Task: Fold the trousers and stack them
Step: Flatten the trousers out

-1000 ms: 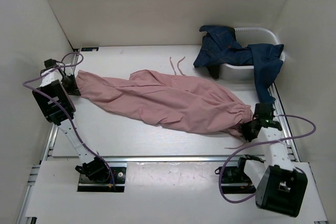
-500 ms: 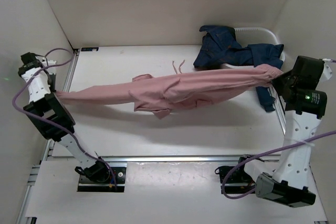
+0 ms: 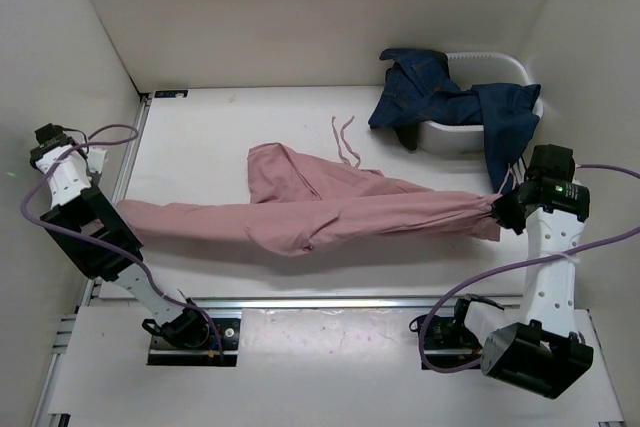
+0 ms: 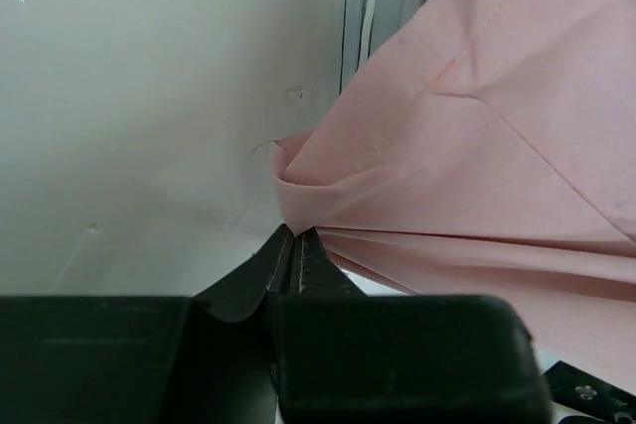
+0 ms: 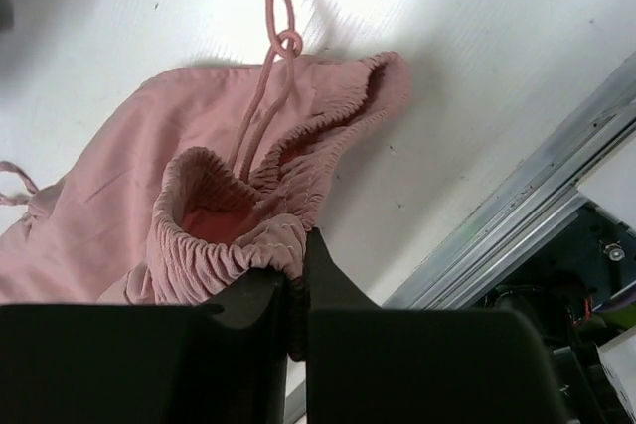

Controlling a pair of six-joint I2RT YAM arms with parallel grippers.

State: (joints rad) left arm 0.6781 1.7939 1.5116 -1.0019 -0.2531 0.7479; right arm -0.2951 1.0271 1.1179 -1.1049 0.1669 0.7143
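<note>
Top view: pink trousers (image 3: 320, 212) stretch left to right across the white worktop (image 3: 220, 127), one end at the left tool (image 3: 118, 211) and the other at the right tool (image 3: 497, 210). A white tub (image 3: 470, 139) draped with a dark blue garment (image 3: 440, 97) sits at the far right.

Left wrist view: the left tool (image 4: 295, 245) is pinched tight on a bunched fold of the trousers (image 4: 477, 146).

Right wrist view: the right tool (image 5: 295, 260) clamps the trousers (image 5: 119, 215) at their gathered waistband, well above the worktop. The drawstring (image 5: 266, 86) trails away.
</note>
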